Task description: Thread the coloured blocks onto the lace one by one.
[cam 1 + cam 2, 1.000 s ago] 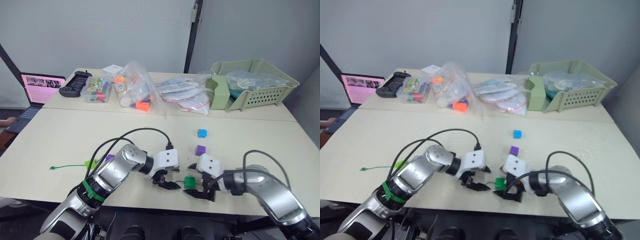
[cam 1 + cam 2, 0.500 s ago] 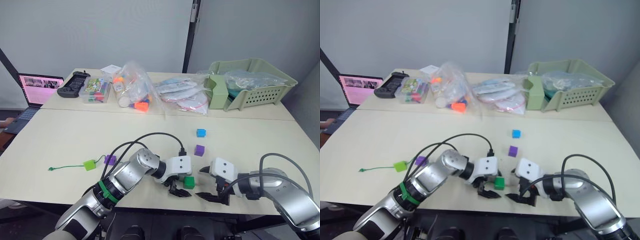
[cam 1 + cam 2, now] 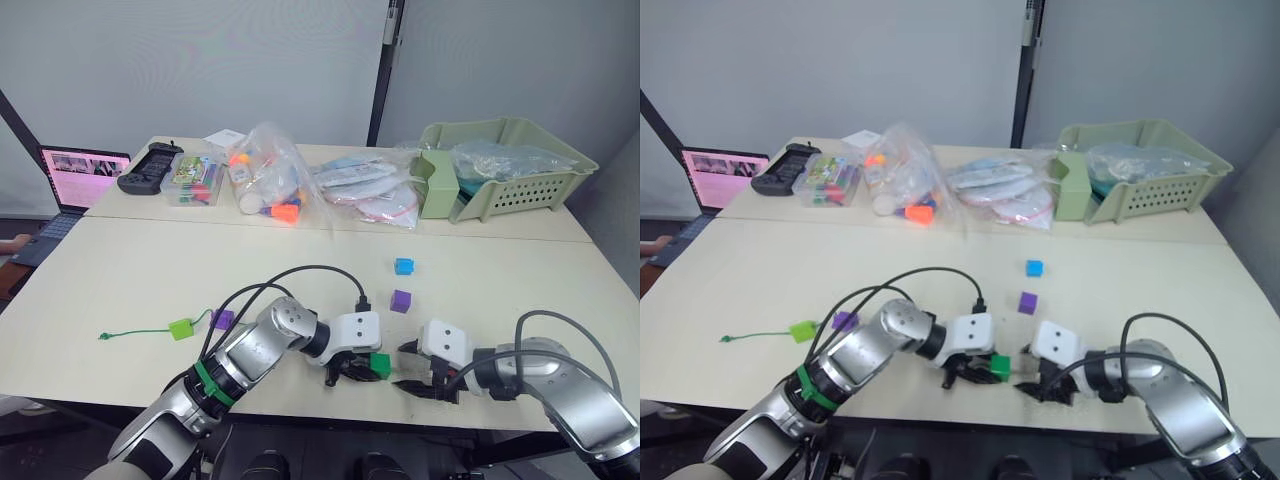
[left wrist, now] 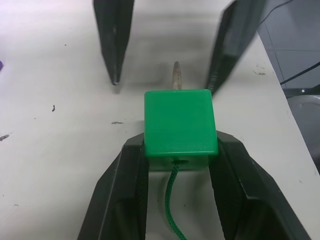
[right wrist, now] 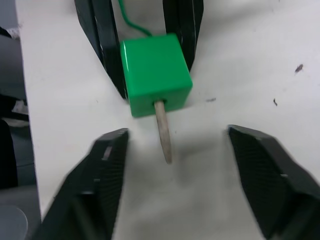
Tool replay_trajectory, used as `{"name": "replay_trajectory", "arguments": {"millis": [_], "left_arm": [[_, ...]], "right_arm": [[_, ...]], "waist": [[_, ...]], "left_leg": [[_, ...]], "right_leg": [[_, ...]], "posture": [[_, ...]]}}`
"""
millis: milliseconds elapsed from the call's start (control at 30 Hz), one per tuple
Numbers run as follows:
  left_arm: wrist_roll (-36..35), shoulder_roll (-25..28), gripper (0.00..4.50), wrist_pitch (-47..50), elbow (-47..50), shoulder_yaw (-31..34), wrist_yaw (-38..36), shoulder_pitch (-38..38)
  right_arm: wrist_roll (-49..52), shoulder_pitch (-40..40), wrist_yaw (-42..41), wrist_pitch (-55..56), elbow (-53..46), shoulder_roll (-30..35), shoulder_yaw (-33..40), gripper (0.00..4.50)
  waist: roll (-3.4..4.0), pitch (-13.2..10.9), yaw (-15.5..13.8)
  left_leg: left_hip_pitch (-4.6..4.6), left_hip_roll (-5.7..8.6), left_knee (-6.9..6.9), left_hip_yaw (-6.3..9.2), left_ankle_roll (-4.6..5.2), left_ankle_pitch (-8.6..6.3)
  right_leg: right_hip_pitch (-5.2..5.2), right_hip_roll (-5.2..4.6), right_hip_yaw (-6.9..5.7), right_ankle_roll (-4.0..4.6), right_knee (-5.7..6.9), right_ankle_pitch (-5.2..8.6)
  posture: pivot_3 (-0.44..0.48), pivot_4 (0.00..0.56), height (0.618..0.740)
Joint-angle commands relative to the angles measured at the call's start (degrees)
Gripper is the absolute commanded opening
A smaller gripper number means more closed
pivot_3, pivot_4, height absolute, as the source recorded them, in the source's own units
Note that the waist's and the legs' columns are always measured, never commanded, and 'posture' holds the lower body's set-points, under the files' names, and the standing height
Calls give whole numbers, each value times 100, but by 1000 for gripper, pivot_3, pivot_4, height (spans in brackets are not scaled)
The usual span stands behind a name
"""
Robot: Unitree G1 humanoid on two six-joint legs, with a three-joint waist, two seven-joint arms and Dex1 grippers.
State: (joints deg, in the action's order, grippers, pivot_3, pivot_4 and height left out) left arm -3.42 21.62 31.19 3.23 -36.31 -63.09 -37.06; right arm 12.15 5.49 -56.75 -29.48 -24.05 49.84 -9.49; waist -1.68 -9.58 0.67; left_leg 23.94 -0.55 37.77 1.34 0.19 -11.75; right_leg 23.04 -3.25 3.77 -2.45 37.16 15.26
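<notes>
Gripping the dark green block [image 4: 180, 121] between both fingers, the left gripper [image 3: 352, 372] holds it at the near table edge [image 3: 300, 408]. This glossy cube has the lace [image 4: 171, 205] entering its rear hole, and the lace's stiff tan tip [image 5: 163, 131] protrudes from its front face.

Left of the dark green block, the lace end [image 3: 125, 332] lies on the table [image 3: 120, 270], carrying the lime green block [image 3: 181, 328], with a purple block [image 3: 222, 319] just beside it. Behind the dark green block sit a second purple block [image 3: 400, 300] and, farther back, the blue block [image 3: 403, 266]. Right of it, the right gripper [image 3: 418, 369] faces the tip with fingers spread wide, grasping nothing.

The right wrist view shows the tip clear of both right fingers [image 5: 102, 165]; the head views hide it.
</notes>
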Motion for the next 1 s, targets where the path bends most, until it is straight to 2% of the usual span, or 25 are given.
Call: {"name": "replay_trajectory", "arguments": {"millis": [33,200,333,567,700,867,967,1000], "left_arm": [[-17,-27,1193,-105,166,54,-39,-12],[0,57,1193,-185,140,81,-80,12],[0,478,1193,-316,92,328,-149,133],[12,2196,1193,-1294,-319,1131,-707,663],[408,3287,1193,-2865,-1886,1560,-803,743],[604,3623,1193,-3856,-2887,1685,-889,612],[183,3618,1193,-3817,-2690,1985,-1229,735],[90,3603,1693,-3749,-2575,2067,-1293,767]], "right_arm": [[-55,1,-40,196,15,46,37,1638],[-89,46,-75,292,49,41,3,34],[-80,161,-131,371,96,42,-19,0],[-28,356,-252,324,14,88,-4,0],[-71,488,-369,380,107,119,-77,0],[-118,592,-447,430,215,81,-152,0],[-152,676,-472,465,295,46,-199,0],[-162,708,-472,470,320,35,-218,0]], "waist": [[0,0,2],[0,0,2],[1,0,19],[1,1,154],[1,1,203],[12,7,187],[14,9,173],[14,9,177]], "left_leg": [[0,0,0,0,0,0],[0,0,1,0,0,0],[-2,-2,0,1,0,0],[-19,-31,-9,0,0,0],[-37,-41,-14,-5,0,0],[-108,-47,-57,-26,0,1],[-106,-44,-66,-28,0,1],[-103,-44,-67,-28,0,0]], "right_leg": [[0,0,0,0,0,0],[0,0,0,0,1,0],[0,1,0,0,2,0],[0,25,4,19,5,-11],[-3,33,6,25,9,-12],[-43,37,16,29,4,2],[-44,33,16,19,3,12],[-42,32,16,28,3,7]], "posture": [[0,150,740],[0,150,740],[0,150,740],[0,150,740],[0,150,740],[0,150,740],[0,150,740],[0,150,740]]}}
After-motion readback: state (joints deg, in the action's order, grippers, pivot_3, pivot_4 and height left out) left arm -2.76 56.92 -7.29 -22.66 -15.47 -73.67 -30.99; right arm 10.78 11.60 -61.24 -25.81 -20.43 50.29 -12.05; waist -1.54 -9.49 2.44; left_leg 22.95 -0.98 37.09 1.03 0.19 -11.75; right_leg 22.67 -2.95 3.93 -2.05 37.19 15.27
